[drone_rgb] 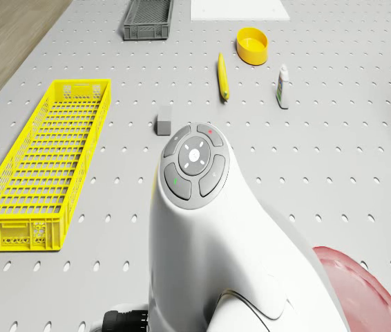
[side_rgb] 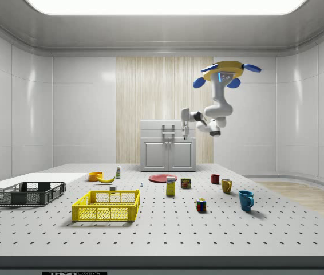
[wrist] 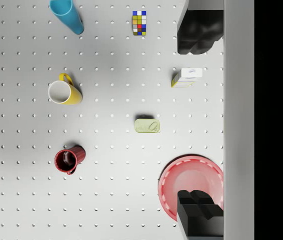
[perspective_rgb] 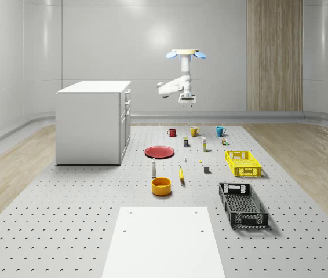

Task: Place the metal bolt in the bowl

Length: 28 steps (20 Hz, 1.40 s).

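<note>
In the whole-scene view our drone (perspective_rgb: 185, 54) hovers high over the far end of the grey perforated table (perspective_rgb: 65, 231). What we take for the small metal bolt (perspective_rgb: 185, 160) stands at one o'clock from the round orange bowl (perspective_rgb: 161, 186). In the wrist view the gripper (wrist: 197, 122) is wide open and empty. We judge this the approach step: next, descend over the bolt.

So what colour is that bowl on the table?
The bowl is yellow-orange, plain with no pattern; the drone view shows it best.
</note>
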Tool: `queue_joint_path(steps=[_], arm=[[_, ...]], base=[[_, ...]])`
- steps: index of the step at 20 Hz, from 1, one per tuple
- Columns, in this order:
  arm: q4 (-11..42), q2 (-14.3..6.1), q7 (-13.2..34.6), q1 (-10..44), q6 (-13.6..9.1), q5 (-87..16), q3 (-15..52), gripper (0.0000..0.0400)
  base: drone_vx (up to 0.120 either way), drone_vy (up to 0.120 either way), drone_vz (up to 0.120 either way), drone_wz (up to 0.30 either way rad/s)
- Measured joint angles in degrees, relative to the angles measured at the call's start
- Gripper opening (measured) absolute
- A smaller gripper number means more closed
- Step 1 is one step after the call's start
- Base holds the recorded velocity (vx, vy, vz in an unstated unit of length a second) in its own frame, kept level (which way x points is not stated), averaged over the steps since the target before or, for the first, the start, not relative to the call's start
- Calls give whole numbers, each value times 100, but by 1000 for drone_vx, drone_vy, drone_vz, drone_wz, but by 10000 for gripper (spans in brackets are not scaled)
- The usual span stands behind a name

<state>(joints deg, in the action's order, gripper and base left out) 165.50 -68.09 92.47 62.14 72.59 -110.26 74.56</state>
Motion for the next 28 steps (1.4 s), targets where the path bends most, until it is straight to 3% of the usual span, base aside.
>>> queue_joint_path(steps=[9,17,25,28], arm=[[-16,-238,71,75,218,121,68,400],[-29,-434,125,133,400,218,120,400],[-40,-616,172,184,569,305,164,400],[-44,-680,188,202,629,335,179,400]], base=[[120,0,0,0],[120,0,-115,0],[120,-120,-120,0],[120,0,-120,0]])
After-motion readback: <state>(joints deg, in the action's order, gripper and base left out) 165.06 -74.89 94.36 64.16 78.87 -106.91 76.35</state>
